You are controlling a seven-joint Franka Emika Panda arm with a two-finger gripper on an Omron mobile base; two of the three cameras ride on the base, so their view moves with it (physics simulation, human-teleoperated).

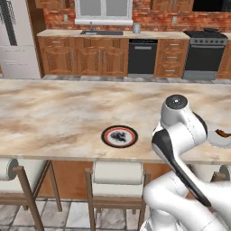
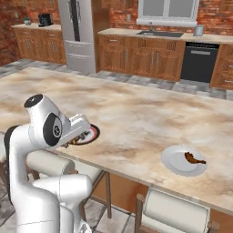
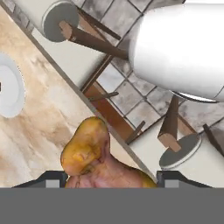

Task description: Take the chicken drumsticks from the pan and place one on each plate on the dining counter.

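While we hang over the near edge of the broad beige-and-brown marbled dining counter (image 1: 54, 113), the red-rimmed, dark-centred round plate (image 1: 119, 136) lies just beyond our fingertips. Our two-finger gripper (image 3: 109, 181), jaws spread wide, clasps a golden-orange club-shaped chicken drumstick (image 3: 89, 153), its bulbous end pointing straight out ahead of the fingers.

The gripper (image 3: 107, 181) is cut off at the hand view's lower edge along with the base of the drumstick (image 3: 89, 151) between its fingertips, and the white plate (image 3: 8, 85) off to its left is clipped by the frame's edge.
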